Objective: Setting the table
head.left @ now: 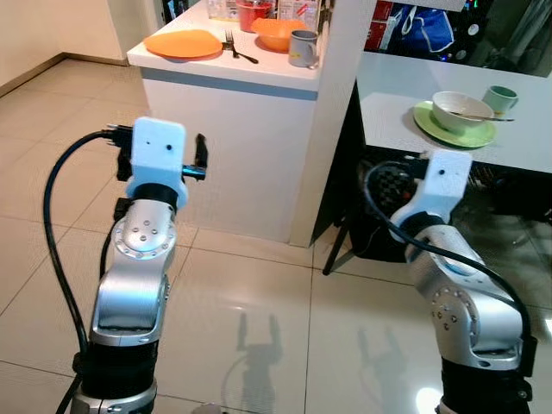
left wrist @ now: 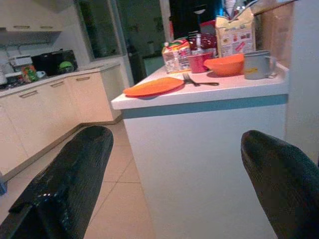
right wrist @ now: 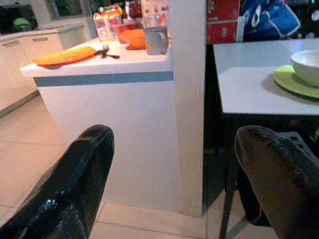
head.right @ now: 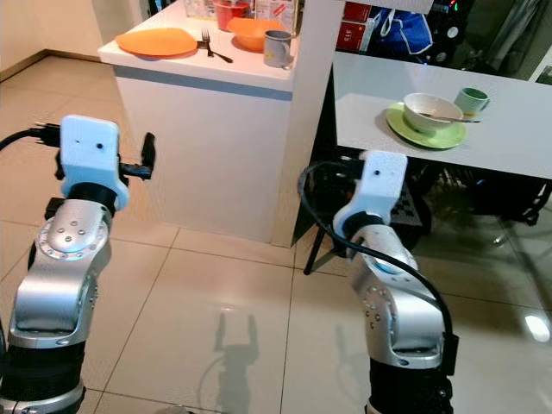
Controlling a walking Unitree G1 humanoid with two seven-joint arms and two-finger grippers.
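**Clerk:** Now, item one, the white counter (head.left: pixel 231 69). Contents?

**Checker:** One orange plate (head.left: pixel 182 42) near the counter's left end. One black fork (head.left: pixel 235 47) lying just beside it, on the side toward the orange bowl (head.left: pixel 278 33). One grey mug (head.left: pixel 302 47) next to the bowl, close to the counter's right edge. Behind these, a red container (head.left: pixel 253 14) and some cartons (left wrist: pixel 234 33) at the back.

**Clerk:** Item two, the white table (head.left: pixel 392 116).

**Checker:** It stands to the robot's right of the counter, lower than it. One green plate (head.left: pixel 452 129) with a white bowl (head.left: pixel 461 109) seated on it; a utensil (head.right: pixel 454 118) rests in the bowl, its handle reaching past the rim. One pale green cup (head.left: pixel 498 97) just behind the plate. A blue bag (head.right: pixel 407 31) sits beyond the table.

**Clerk:** Item three, the grippers.

**Checker:** Left gripper (left wrist: pixel 179 174): raised in front of the counter's side, short of it and a little higher than the countertop, fingers (left wrist: pixel 75 174) spread wide, nothing between them. Right gripper (right wrist: pixel 174 174): raised lower down, aimed at the counter's corner where it meets the table, fingers (right wrist: pixel 75 184) likewise wide apart and holding nothing. Both are well apart from the dishes.

**Clerk:** Floor?

**Checker:** Glossy beige tile floor (head.left: pixel 259 310), with the shadow of a gripper's two fingers cast on it between the arms.
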